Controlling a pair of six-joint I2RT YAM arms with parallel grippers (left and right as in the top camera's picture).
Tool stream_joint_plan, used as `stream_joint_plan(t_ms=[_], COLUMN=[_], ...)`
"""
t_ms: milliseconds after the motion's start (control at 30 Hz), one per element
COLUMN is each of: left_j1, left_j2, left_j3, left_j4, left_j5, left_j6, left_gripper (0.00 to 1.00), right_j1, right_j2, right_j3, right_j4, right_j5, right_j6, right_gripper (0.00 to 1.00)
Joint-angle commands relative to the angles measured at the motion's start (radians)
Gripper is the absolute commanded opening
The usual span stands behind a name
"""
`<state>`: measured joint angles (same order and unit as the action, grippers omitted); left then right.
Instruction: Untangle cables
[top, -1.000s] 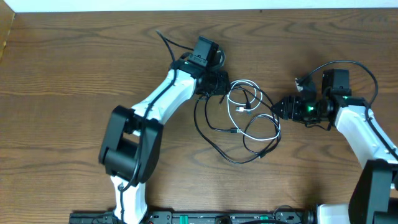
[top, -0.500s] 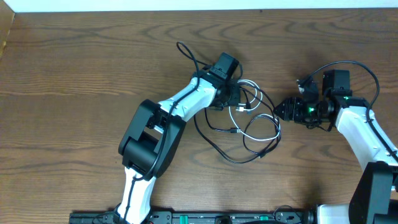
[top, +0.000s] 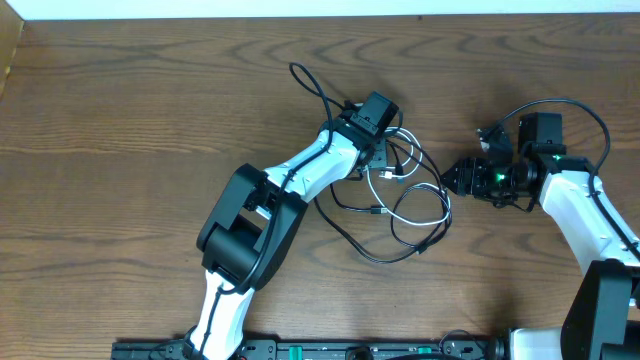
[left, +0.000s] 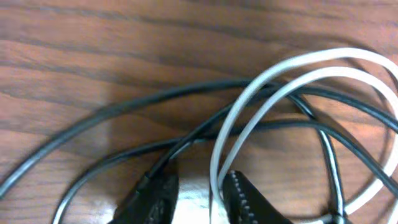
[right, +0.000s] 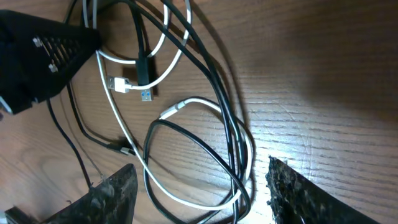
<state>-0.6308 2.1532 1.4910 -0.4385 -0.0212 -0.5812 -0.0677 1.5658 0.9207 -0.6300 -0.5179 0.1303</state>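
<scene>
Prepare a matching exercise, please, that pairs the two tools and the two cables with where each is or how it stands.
Things:
1. left tool
2. right tool
3. white cable
4. black cable

Descriptions:
A. its loop reaches lowest in the overhead view
B. jaws wide apart, at the right of the scene
C. runs between two close-set fingers
D. jaws close together, near the centre of the overhead view

Pairs: 1-D, 2-B, 3-C, 4-A.

White cable and black cable lie flat, loops interlaced; one white strand runs between the jaws of the left gripper.
</scene>
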Motion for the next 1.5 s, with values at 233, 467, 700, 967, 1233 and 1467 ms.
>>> stream_joint_plan(t_ms=[233,467,700,967,1233,1467], left_j1=[0.004,0.003,0.003,0.003,0.007,0.034], left_j2=[0.056,-0.172,-0.447,-0.592,-0.736,-0.878], left_j3=[0.008,0.014,0.014,0.014,0.014,0.015], left_j4=[-0.025,-0.092,-0.111,-0.109,-0.026,0.062], left_j5=[-0.070,-0.065,0.038,0.086,0.085,0.087], left_j6=[0.055,0.095,0.094,0.095,0.122,0.128], left_gripper=[0.07,0.07,0.07,0.07,0.07,0.07], right_j1=[0.020,0.064,0.130,0.196,0.240,0.240], right_j2=[-0.013,-0.013,-0.013,-0.013,-0.013,-0.013], right_j3=[0.006,0.006,0.006,0.006,0.006,0.006], right_j4=[-0.002,0.036,0.126,0.259,0.296,0.297], right_j5=[0.003,-0.012,0.003,0.021,0.041,0.044], right_j6=[0.003,0.006,0.130,0.303,0.329,0.341], right_gripper=[0.65,0.64,0.64,0.66,0.68,0.68])
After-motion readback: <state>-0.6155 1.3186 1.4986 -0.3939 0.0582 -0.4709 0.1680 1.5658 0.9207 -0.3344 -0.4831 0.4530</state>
